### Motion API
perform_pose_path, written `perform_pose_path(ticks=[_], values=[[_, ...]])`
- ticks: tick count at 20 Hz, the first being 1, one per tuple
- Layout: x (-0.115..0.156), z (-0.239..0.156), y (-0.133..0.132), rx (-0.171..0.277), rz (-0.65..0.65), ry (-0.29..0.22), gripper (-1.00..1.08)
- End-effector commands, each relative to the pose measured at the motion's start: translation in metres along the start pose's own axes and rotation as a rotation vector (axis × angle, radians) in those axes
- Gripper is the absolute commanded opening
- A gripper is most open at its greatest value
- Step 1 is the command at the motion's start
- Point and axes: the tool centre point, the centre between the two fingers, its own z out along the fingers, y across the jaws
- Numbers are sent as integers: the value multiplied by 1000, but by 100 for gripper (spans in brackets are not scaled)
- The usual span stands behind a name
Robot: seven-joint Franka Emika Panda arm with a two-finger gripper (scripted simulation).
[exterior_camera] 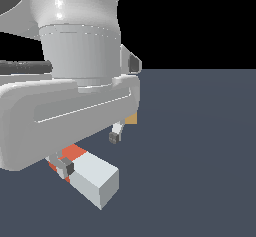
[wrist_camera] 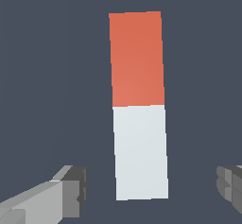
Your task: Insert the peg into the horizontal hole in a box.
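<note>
The gripper [wrist_camera: 149,192] hangs with its 2 fingers [wrist_camera: 71,190] spread wide, one on each side of the peg [wrist_camera: 139,107], neither touching it. The peg lies flat on the dark floor [exterior_camera: 200,156], its white half between the fingers and its red half reaching beyond them. A sliver of the tan box [exterior_camera: 131,119] shows behind the claw.
</note>
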Motion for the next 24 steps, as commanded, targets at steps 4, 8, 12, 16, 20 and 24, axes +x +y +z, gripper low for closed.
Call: perform_pose_path(ticks=[4,8,12,16,20,24], values=[[-5,4,-3,-2,-37,0,100],[-5,4,-4,-2,-37,1,100],[-5,9,-4,-2,-38,1,100],[-5,25,-4,-2,-39,1,100],[-5,44,-4,-2,-41,1,100],[-5,53,-4,-2,-41,1,100]])
